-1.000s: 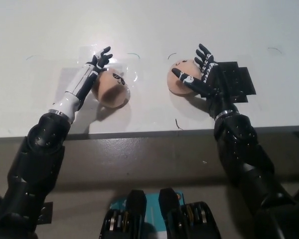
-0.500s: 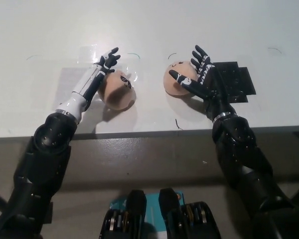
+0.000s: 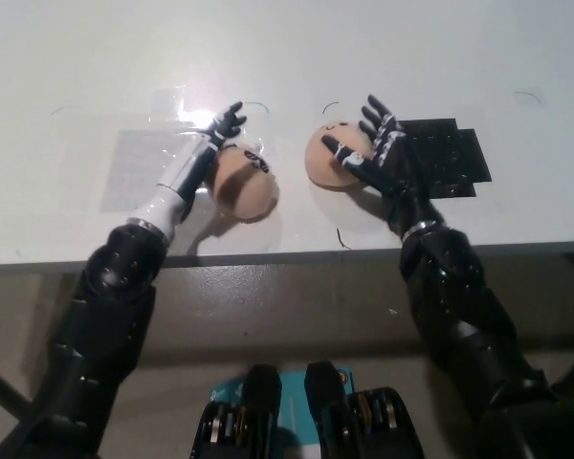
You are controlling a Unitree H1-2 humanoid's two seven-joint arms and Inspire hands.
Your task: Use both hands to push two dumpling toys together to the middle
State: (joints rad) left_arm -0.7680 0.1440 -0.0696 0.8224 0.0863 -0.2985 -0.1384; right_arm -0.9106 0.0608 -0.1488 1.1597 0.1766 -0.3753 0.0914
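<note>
Dumpling toys, two, on the white worktop (image 3: pixel 383 48), near its front edge.

Left dumpling toy (image 3: pixel 244 182): rounded, peach-coloured, smooth matte skin, dark face marks on its upper side. It lies further toward the middle than half a second ago. Its outer flank touches the left hand (image 3: pixel 215 139).

Right dumpling toy (image 3: pixel 330 153): same shape and colour, with a small drawn face on top. It too sits a little nearer the middle than before. A gap of bare worktop separates the two toys, narrower than earlier.

Left hand: white forearm shell with dark fingers, spread and flat against the left toy's outer side, holding nothing. The hand has advanced inward with the toy.

Right hand (image 3: pixel 378 153): black with white markings, fingers fanned apart and cupped against the right toy's outer side, not closed on it. It has shifted slightly inward.

Black rectangular mat (image 3: pixel 450 158): flat, matte, stepped edges, beside the right hand.

Clear tape patches (image 3: pixel 139 167): glossy, rectangular, stuck flat behind the left arm.

Thin curved pen marks (image 3: pixel 256 103): scattered over the worktop.
</note>
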